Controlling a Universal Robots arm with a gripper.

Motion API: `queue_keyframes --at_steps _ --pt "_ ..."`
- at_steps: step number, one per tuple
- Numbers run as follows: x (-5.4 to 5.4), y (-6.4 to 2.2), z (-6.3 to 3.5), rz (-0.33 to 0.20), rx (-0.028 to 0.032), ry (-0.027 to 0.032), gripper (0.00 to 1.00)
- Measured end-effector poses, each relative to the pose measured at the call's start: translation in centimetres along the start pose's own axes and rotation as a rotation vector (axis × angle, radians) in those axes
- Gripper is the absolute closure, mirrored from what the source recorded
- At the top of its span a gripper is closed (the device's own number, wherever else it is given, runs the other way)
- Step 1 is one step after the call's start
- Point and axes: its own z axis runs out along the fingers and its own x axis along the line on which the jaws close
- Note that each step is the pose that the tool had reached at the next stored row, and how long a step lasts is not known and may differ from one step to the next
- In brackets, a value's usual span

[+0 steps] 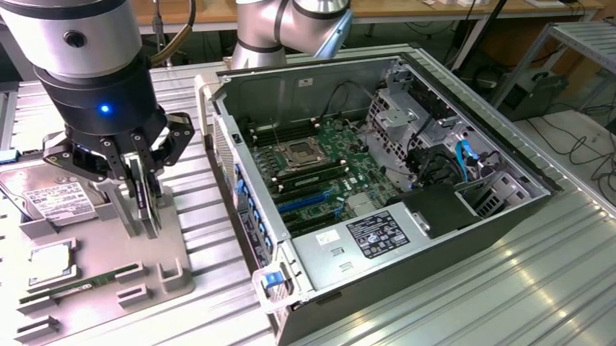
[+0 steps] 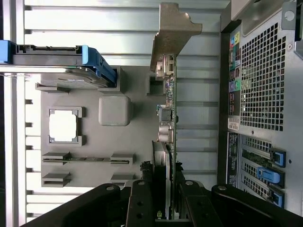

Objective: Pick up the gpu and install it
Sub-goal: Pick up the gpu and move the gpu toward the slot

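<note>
Green: one gpu (image 2: 170,101) stands pinched in one hand (image 2: 165,196).

We see a gray tray (image 1: 97,249) on the metal surface (image 1: 539,288). A silver hard drive (image 1: 56,200) lies at one end of the tray. A square chip (image 1: 50,263) sits on the tray, with a long green stick (image 1: 85,282) just beside it. An open computer box (image 1: 279,90) stands right next to the tray.

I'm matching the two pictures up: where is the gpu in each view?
Exterior view: gpu edge-on in the gripper, at the exterior view's left of the computer case.
Wrist view: gpu edge-on, extending from the gripper beside that case.
Shared landmark: the hard drive.
</note>
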Motion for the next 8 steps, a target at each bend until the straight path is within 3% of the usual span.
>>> queue_keyframes --at_steps 8 --pt "0.0 0.02 -0.38 0.0 0.0022 0.0 0.73"
